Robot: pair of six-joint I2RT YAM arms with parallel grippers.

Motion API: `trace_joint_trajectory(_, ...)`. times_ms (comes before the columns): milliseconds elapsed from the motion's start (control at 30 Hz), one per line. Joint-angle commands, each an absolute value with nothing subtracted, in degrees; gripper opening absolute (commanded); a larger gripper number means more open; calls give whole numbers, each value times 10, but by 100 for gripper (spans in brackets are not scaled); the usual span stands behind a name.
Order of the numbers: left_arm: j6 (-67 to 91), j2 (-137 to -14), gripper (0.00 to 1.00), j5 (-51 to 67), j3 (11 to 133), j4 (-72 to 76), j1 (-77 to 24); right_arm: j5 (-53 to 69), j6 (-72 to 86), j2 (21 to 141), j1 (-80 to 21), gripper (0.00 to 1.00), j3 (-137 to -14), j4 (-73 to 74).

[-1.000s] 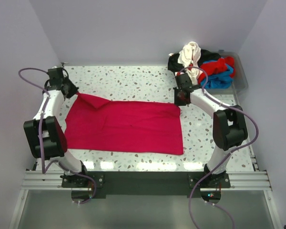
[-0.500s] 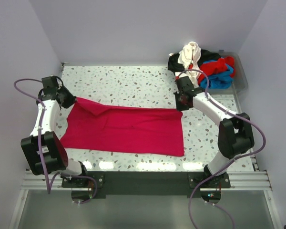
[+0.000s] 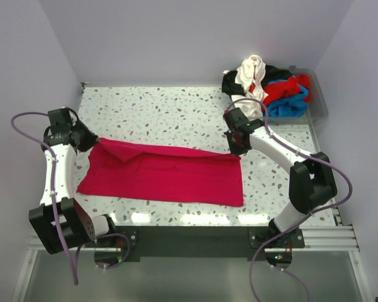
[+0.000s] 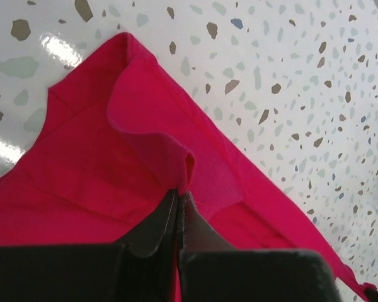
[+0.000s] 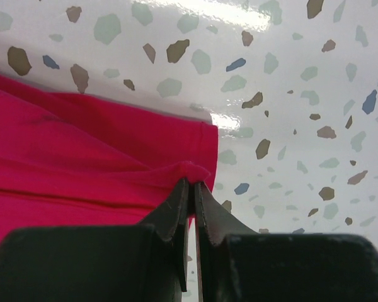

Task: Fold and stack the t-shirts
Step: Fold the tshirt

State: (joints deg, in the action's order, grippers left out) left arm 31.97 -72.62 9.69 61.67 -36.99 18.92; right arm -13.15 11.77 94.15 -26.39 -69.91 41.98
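A red t-shirt [image 3: 164, 176] lies spread across the middle of the speckled table, its far edge lifted and pulled toward the near side. My left gripper [image 3: 91, 143] is shut on the shirt's far left corner; the left wrist view shows a pinched fold of red cloth [image 4: 176, 157] at the fingertips. My right gripper [image 3: 235, 148] is shut on the far right corner, with a small ridge of red cloth [image 5: 192, 170] caught between the fingers.
A clear bin [image 3: 318, 104] at the back right holds a heap of black, white, red and blue shirts [image 3: 264, 85]. Side walls stand close at the left and right of the table [image 3: 170, 113].
Both grippers have moved toward the near edge, dragging the shirt's far edge with them. The visible red area has become narrower front to back.
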Motion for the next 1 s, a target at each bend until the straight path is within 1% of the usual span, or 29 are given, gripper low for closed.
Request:
trace_joint_trajectory(0, 302, -692, 0, 104, 608, -414, 199, -161, 117, 905, -267, 0, -693, 442)
trace_joint_trajectory(133, 297, -675, 0, 87, 607, -441, 200, -165, 117, 899, -273, 0, -690, 449)
trace_joint_trajectory(700, 291, -619, 0, 61, 559, -465, 200, -184, 121, 893, -310, 0, -670, 479)
trace_joint_trajectory(967, 266, -598, 0, 5, 571, -492, 199, -206, 131, 905, -320, 0, -660, 496)
